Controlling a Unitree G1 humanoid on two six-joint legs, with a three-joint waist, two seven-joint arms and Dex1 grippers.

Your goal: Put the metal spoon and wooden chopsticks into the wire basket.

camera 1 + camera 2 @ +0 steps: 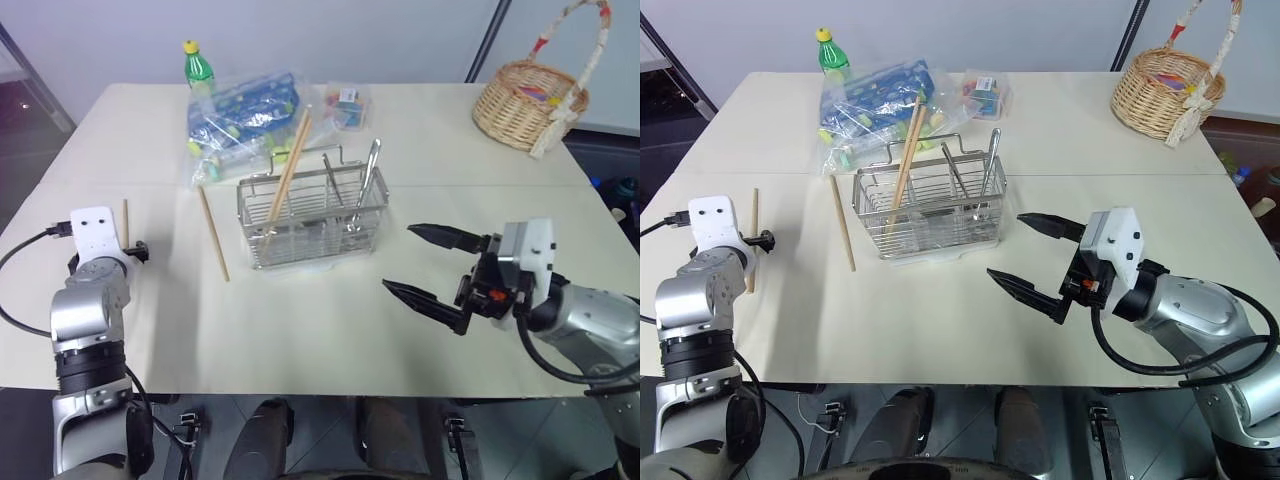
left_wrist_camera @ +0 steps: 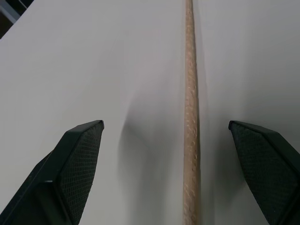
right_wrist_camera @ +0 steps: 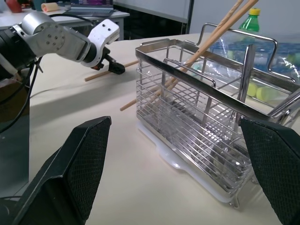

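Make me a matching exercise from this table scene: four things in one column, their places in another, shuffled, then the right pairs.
Things:
1. metal spoon
2. green bottle
3. wicker basket
4. chopstick under the left gripper

Places:
A. lying flat on the table, between open fingers
B. far right corner of the table
C. standing in the wire basket
D. far edge, behind the plastic bags

Pairs: 1-C, 2-D, 3-B, 4-A
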